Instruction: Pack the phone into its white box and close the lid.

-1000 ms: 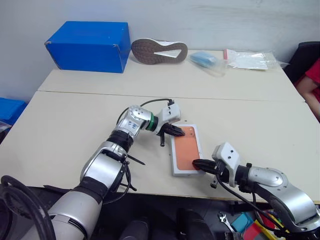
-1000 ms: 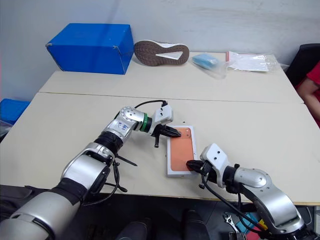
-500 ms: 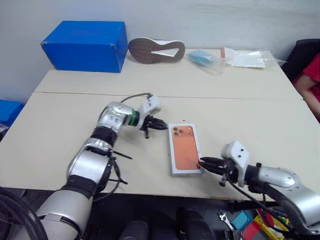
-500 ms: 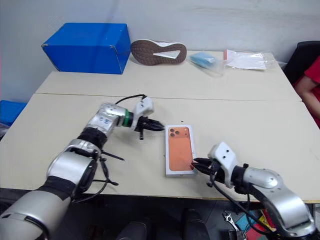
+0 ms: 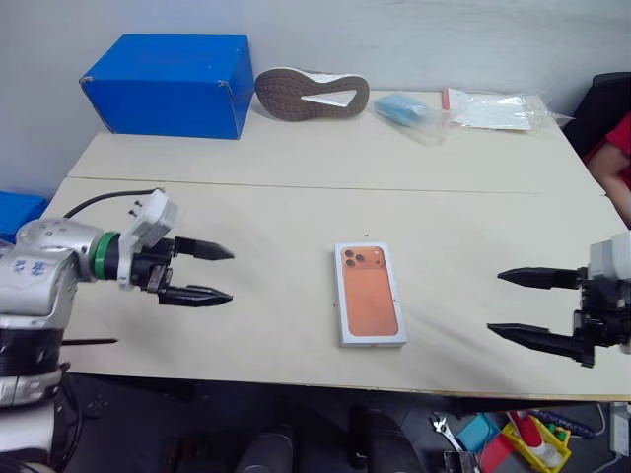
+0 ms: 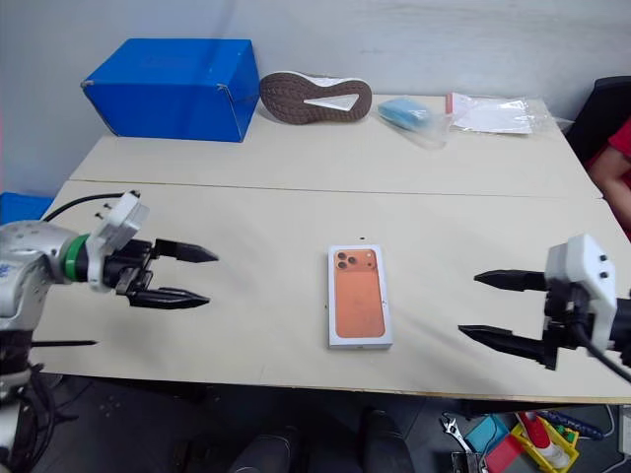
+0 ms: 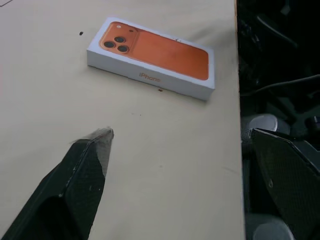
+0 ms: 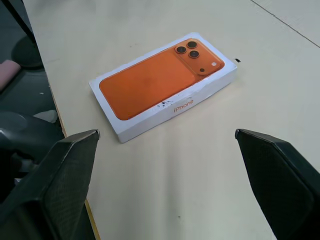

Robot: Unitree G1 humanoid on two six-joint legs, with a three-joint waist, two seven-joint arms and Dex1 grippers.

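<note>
The white box (image 7: 150, 79) lies closed on the table (image 5: 246, 207), near the front edge in the middle. Its lid (image 5: 371, 293) faces up with the orange phone picture on it. The phone itself is hidden. My left gripper (image 5: 233, 274) hovers well to the left of the box, open and empty, pointing toward it. Far to the right, my right gripper (image 5: 495, 304) is open and empty as well, also aimed at the box. In the wrist views the box lies beyond the spread fingers (image 7: 90, 165) (image 8: 65, 170), untouched.
A big blue box (image 5: 168, 86), an upturned shoe (image 5: 313, 95), a blue packet (image 5: 402, 110) and a clear plastic bag (image 5: 498, 111) line the far side of the table. A person's red sleeve (image 5: 618, 148) shows at the right edge.
Both grippers were shut with their tips at the lid; they have opened wide and drawn away, the left one far left, the right one to the right and up. The box stays put.
</note>
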